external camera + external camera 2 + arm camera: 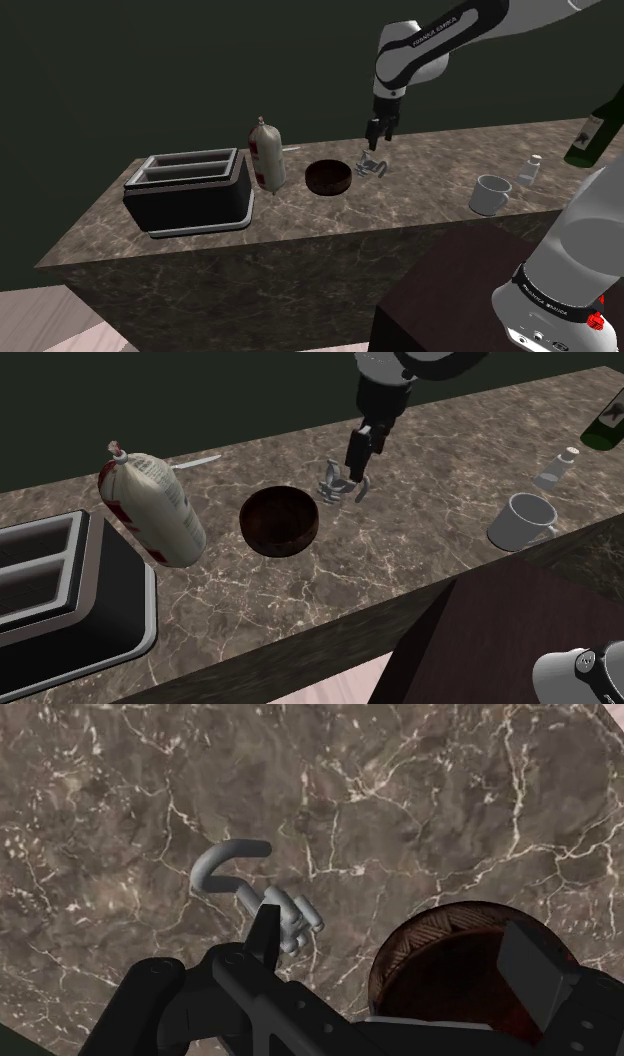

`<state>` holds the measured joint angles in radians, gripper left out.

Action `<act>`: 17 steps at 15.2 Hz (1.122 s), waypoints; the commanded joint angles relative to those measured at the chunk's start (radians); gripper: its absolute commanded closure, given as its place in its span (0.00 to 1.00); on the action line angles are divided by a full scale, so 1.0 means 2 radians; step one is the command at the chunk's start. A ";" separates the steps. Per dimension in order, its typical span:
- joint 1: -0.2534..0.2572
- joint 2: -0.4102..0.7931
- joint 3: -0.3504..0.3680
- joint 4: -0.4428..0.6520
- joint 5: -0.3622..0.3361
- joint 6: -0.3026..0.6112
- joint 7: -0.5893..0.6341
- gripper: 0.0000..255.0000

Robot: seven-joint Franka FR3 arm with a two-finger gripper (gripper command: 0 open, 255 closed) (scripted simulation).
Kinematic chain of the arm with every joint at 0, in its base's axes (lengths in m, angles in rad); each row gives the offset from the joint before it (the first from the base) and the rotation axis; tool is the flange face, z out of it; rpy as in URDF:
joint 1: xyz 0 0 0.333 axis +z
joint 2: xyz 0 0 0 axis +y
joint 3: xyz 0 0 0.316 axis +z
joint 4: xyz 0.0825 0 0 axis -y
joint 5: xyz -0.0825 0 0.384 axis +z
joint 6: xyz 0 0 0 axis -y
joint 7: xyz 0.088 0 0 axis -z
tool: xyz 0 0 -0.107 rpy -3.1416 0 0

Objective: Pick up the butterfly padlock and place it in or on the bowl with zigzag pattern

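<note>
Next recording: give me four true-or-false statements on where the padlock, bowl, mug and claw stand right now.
1. The padlock lies on the counter, outside the bowl. True.
2. The claw is shut on the padlock. False: its fingers stand apart, just above the padlock.
3. The mug sits inside the bowl. False: it stands on the counter, well apart.
4. In the shoulder view, the bowl lies between the white-and-red bottle and the padlock. True.
</note>
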<state>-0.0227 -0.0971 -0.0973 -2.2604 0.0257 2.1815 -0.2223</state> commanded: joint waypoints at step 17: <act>-0.021 0.250 -0.003 0.155 0.056 0.089 -0.043 0.00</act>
<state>-0.0648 0.3890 -0.1049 -1.9454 0.1342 2.3516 -0.3061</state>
